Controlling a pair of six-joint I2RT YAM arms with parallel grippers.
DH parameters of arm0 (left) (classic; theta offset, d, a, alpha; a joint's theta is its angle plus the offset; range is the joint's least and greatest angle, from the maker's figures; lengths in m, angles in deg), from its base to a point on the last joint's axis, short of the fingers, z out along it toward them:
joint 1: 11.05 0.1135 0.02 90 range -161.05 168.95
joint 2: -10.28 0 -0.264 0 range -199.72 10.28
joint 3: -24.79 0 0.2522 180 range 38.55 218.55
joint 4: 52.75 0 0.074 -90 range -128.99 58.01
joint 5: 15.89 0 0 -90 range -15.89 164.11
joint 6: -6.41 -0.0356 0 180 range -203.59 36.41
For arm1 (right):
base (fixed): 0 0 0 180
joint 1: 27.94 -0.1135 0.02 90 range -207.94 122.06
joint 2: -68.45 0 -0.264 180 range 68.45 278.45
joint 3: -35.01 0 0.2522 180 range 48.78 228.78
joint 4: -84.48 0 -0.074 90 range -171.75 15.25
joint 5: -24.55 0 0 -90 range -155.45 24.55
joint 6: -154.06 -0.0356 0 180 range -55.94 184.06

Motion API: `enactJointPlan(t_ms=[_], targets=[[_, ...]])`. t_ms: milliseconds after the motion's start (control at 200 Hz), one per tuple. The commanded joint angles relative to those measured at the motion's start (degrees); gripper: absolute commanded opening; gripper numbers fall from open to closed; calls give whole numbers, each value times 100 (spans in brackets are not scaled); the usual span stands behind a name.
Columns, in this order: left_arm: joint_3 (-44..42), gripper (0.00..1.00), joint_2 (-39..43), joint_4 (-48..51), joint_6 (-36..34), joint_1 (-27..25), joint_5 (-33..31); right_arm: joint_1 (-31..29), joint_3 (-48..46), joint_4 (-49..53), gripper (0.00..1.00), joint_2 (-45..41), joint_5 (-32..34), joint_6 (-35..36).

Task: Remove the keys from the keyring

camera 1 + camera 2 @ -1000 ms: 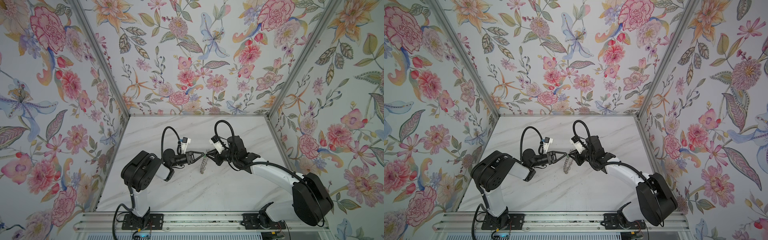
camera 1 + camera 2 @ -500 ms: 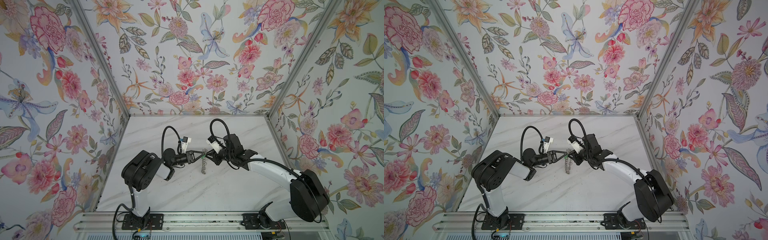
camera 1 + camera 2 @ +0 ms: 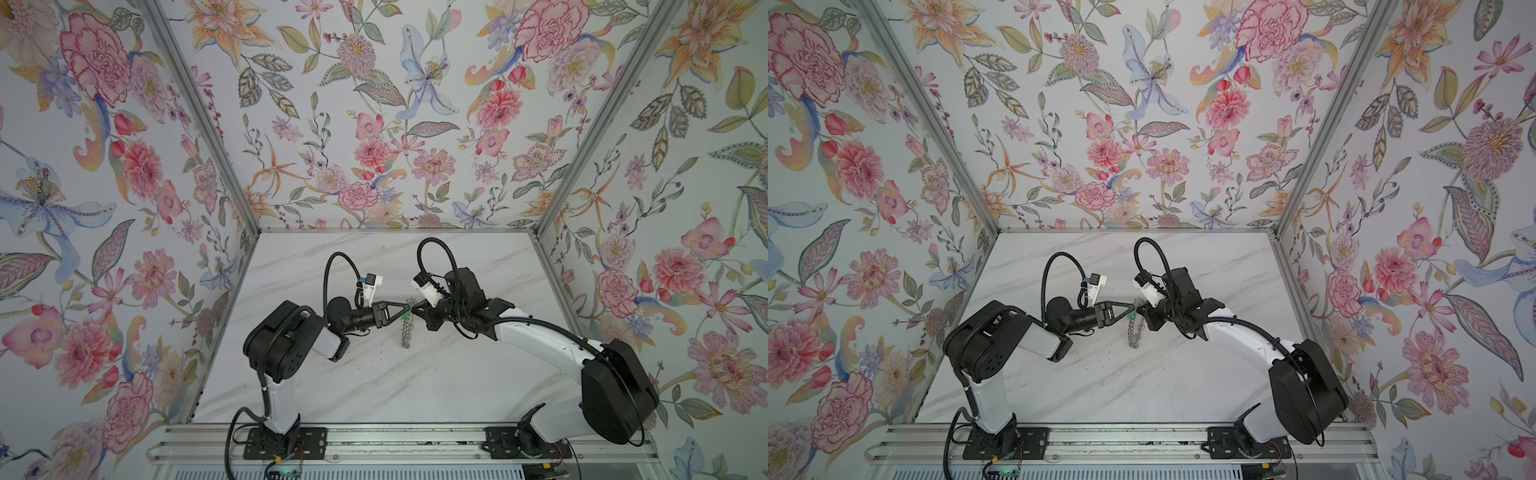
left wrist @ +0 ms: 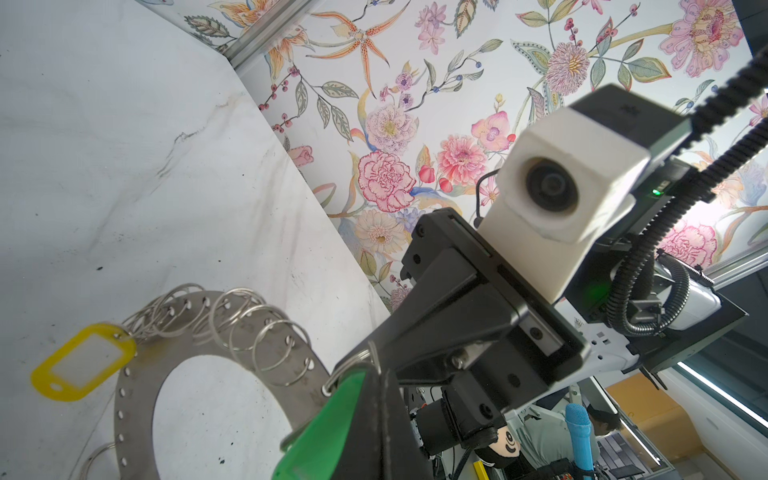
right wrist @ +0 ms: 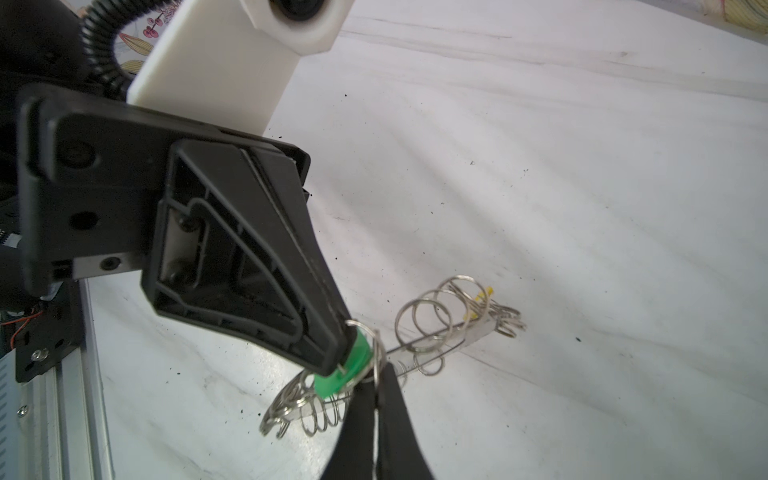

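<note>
**A:** Why were both grippers crowded onto one spot?

**B:** To work one key free, I'd judge. The left gripper (image 3: 409, 309) was clenched on the green tag (image 4: 328, 424). The right gripper (image 5: 376, 392) was pinched shut on the split ring (image 5: 377, 353) tying that tag to the keyring (image 3: 406, 330). One steadied the tag while the other had the wire, which is probably how the ring gets threaded off.

**A:** Where did the keyring sit?

**B:** At the centre of both top views, between the two gripper tips, seen edge-on and raised at the gripped side. In the left wrist view its flat grey disc filled the lower left. The yellow tag (image 4: 83, 361) hung off its rim near the left edge, well apart from either gripper. I couldn't make out the keys themselves, nor whether the disc's low end touched down.

**A:** And the surface?

**B:** The surface (image 3: 374, 374) was white with marble veining, peppered with dark specks.

**A:** The room?

**B:** Floral wallpaper panels (image 3: 374, 124) stood on three sides, with aluminium posts (image 3: 202, 112) in the corners. A rail (image 3: 374, 440) along the bottom of the top views carried both arm bases.
</note>
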Motion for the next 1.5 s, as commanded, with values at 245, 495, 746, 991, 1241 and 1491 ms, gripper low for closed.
enactJointPlan(t_ms=[245, 495, 746, 991, 1241, 1491], targets=[[-203, 0, 531, -59, -596, 85, -358, -13, -431, -503, 0, -638, 686, 75], [-304, 0, 920, 627, -851, 71, -479, -357, -1116, -1628, 0, -1022, 1670, 74], [-285, 0, 1040, 880, -941, 0, -495, -1053, -1678, -2804, 0, -981, 3701, 446], [-235, 0, 1005, 916, -932, 12, -463, -1212, -2445, -4335, 0, -1034, 4905, 557], [-190, 0, 894, 856, -882, -21, -471, -1257, -3073, -5819, 0, -1042, 5358, 503], [-185, 0, 671, 564, -706, -54, -427, -1136, -3111, -6105, 0, -1069, 4770, 157]])
